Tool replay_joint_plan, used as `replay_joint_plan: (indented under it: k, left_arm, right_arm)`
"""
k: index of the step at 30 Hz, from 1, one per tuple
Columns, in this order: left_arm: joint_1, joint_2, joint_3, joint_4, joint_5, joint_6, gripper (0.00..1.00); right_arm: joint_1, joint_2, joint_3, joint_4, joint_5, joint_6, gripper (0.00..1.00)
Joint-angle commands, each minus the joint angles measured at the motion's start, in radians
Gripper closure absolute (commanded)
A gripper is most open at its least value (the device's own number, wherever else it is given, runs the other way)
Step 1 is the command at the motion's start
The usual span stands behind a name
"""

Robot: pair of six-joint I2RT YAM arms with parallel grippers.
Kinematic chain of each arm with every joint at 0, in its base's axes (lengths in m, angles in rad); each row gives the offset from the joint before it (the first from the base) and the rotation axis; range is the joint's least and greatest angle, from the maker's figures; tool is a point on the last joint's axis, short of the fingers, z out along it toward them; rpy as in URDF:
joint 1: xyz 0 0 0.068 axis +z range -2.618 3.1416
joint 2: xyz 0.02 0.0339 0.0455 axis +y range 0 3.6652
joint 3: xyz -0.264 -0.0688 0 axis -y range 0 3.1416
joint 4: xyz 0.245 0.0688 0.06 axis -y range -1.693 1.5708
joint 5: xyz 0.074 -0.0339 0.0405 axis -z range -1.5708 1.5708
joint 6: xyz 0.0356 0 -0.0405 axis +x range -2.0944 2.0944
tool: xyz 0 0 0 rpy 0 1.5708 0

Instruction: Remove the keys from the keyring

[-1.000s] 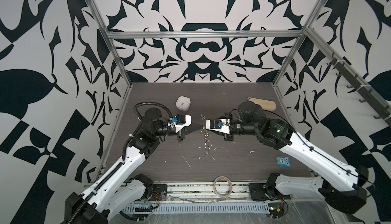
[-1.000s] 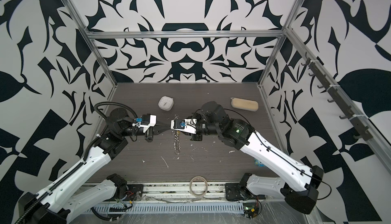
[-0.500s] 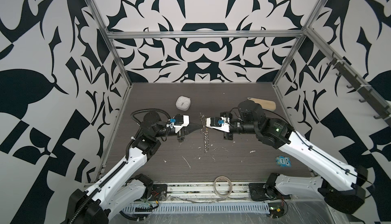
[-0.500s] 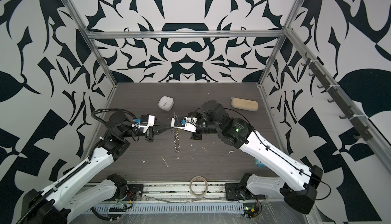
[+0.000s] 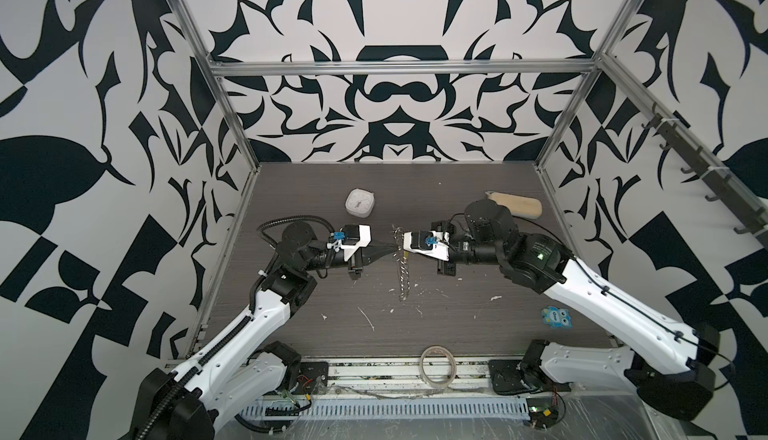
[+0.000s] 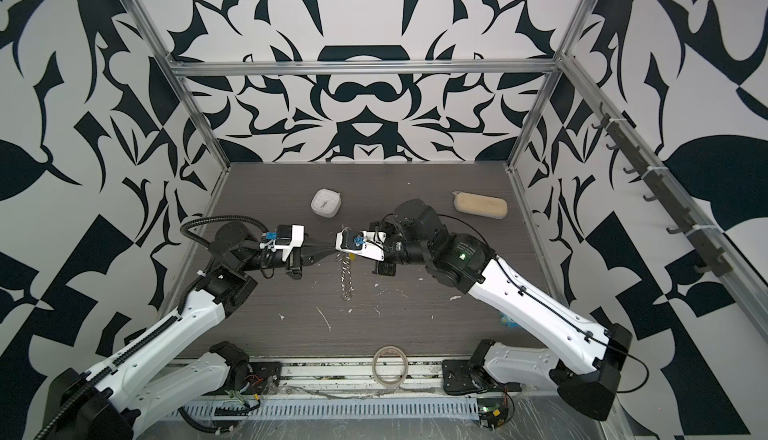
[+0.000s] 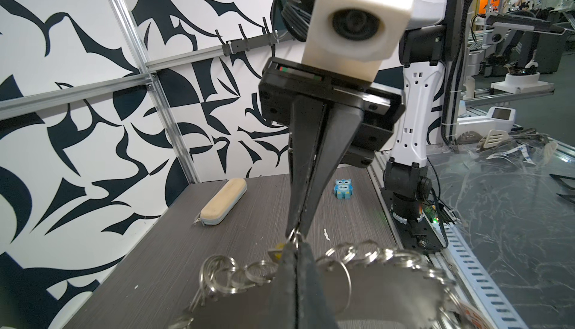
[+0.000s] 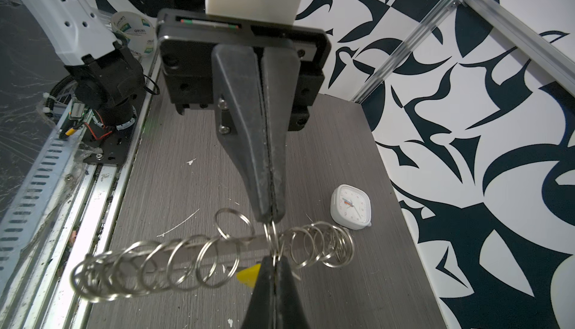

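Keyring (image 8: 186,262) pinched by left gripper (image 8: 269,215) and right gripper (image 8: 275,261), clock (image 8: 351,207) near; keys (image 8: 249,276) apparently half-hidden behind them.

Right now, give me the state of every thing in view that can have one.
left claw, shut on a ring of the keyring.
right claw, shut on the keyring, tip to tip with the left.
keyring, lifted between both claws, rest dangling.
yellow key tag, still attached, beside the right claw.
clock, face showing, untouched.
pouch, zipped shut, lying flat.
tape roll, flat on the front rail.
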Motion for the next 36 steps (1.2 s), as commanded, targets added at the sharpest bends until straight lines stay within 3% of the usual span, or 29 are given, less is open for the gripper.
replay_joint_plan:
  k: [1, 7, 11, 18, 25, 36]
  left_arm:
    - [0.008, -0.02, 0.021, 0.102, -0.009, -0.026, 1.0]
    - [0.007, -0.011, 0.03, 0.089, -0.002, -0.019, 1.0]
    - [0.008, -0.002, 0.034, 0.09, 0.004, -0.021, 1.0]
    - [0.008, -0.002, 0.033, 0.079, 0.004, -0.018, 1.0]
    - [0.008, -0.005, 0.029, 0.07, 0.005, -0.013, 1.0]
    - [0.007, 0.009, 0.029, 0.108, 0.018, -0.029, 1.0]
  right_arm:
    - [-0.019, -0.011, -0.03, -0.08, 0.023, 0.0, 1.0]
    - [-0.02, -0.014, -0.039, -0.064, 0.0, 0.015, 0.94]
    - [-0.021, -0.009, -0.036, -0.058, 0.004, 0.017, 0.78]
    - [-0.021, -0.017, -0.041, -0.042, 0.001, 0.022, 0.84]
    - [-0.028, -0.055, -0.012, -0.043, -0.028, 0.052, 0.74]
    - [-0.048, -0.042, 0.014, 0.045, -0.16, 0.143, 0.71]
